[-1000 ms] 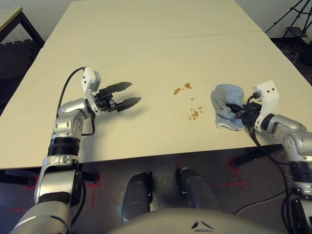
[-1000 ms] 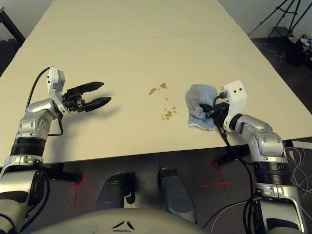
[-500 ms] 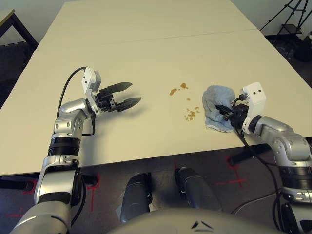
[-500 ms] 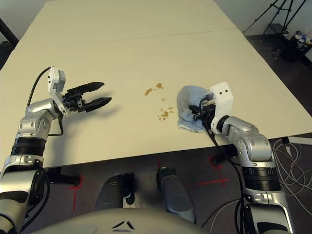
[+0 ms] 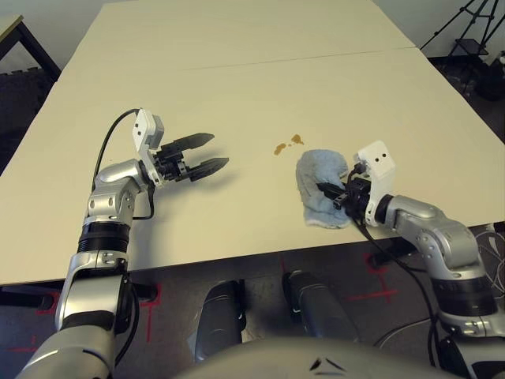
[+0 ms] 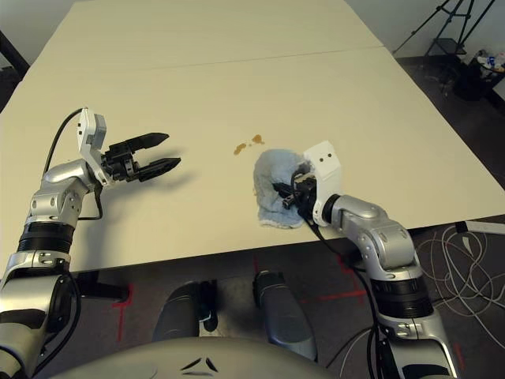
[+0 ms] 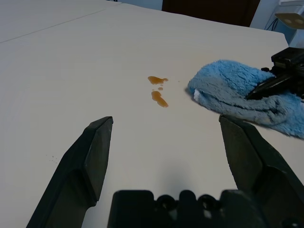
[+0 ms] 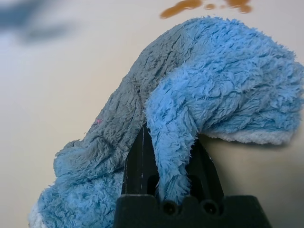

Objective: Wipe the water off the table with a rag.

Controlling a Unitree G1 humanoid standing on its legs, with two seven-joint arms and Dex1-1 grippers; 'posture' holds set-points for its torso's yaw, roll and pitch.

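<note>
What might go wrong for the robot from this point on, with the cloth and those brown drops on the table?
Two risks stand out. The rag is bunched into a hump around the right gripper, so little of it lies flat and it may smear the water rather than soak it up. The rag also lies close to the near edge of the table, so if the pinch loosens it might slide off. The left gripper hovers open, well to the side.

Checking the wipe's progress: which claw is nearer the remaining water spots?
Right. The right claw grips the rag just beside the water; the left claw hovers open, well off to their left.
</note>
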